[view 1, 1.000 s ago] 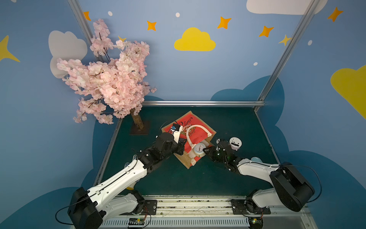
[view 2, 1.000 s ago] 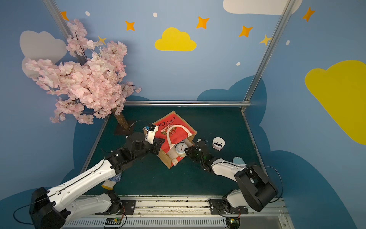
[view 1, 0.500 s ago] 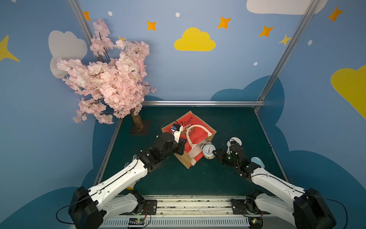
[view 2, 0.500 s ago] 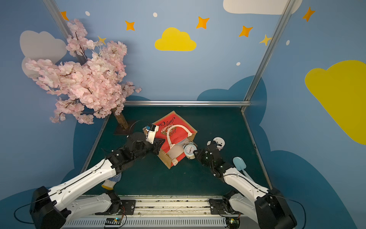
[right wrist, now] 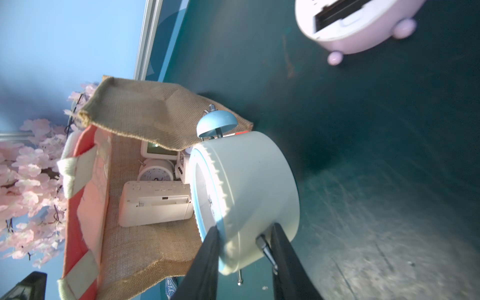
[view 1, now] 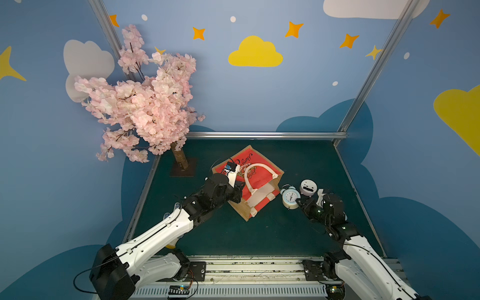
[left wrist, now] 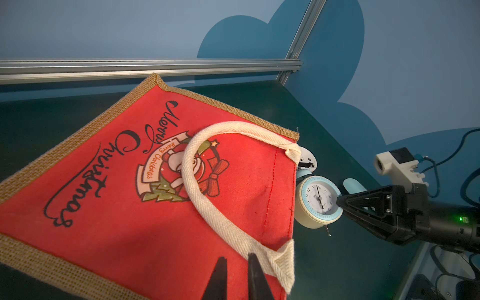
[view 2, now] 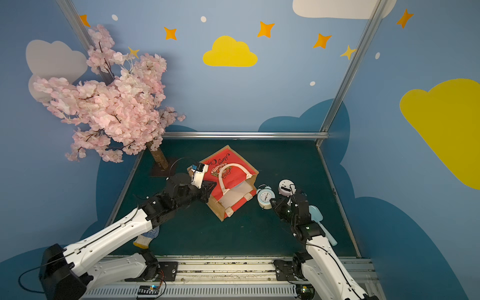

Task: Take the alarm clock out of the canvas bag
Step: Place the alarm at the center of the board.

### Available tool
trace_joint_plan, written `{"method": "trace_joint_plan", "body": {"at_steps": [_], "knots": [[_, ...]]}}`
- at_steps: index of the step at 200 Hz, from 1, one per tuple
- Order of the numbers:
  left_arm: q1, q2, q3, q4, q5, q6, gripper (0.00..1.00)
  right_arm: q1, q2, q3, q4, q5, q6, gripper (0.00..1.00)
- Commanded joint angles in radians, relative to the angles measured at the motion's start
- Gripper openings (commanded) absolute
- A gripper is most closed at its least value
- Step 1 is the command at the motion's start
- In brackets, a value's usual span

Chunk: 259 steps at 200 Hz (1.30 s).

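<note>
Gripping the alarm clock [view 1: 291, 199] by its casing with the right tool [right wrist: 244, 249], jaws part-spread around it. Held just outside the mouth of the canvas bag [view 1: 261, 180], laid on its side on the tabletop [view 1: 259, 233]. Noted left tool [left wrist: 237, 255] narrow at bag's edge, grip on cloth unconfirmed. Judged withdrawal nearly complete; next called for clear set-down and release.

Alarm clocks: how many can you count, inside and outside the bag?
5. The blue clock in the right gripper; a round white clock on the table; three in the canvas bag: a rectangular one, a round one, one with a screen. More may be hidden.
</note>
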Motion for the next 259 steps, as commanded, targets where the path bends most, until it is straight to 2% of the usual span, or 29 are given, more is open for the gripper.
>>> {"method": "trace_joint_plan", "body": {"at_steps": [1,25,66,104,143,194,215,259], "knots": [[-0.004,0.000,0.024,0.007,0.002,0.013,0.17,-0.053,-0.014,0.002,0.016,-0.065,-0.024,0.18],[-0.012,0.005,0.025,0.001,-0.006,0.021,0.17,-0.113,0.044,0.007,0.073,-0.109,-0.029,0.19],[-0.041,0.020,0.046,-0.033,-0.035,0.058,0.19,-0.147,0.175,0.054,0.142,-0.137,-0.063,0.18],[-0.065,0.020,0.054,-0.051,-0.062,0.086,0.39,-0.163,0.262,0.082,0.188,-0.108,-0.067,0.18],[-0.114,0.035,0.089,-0.115,-0.089,0.135,0.49,-0.170,0.358,0.097,0.257,-0.093,-0.052,0.18],[-0.160,0.048,0.099,-0.172,-0.155,0.142,0.52,-0.172,0.507,0.147,0.340,-0.130,-0.043,0.17],[-0.181,0.058,0.111,-0.208,-0.213,0.142,0.52,-0.170,0.551,0.163,0.351,-0.112,-0.040,0.17],[-0.201,0.103,0.139,-0.238,-0.238,0.154,0.52,-0.169,0.653,0.197,0.381,-0.081,-0.037,0.18]]}}
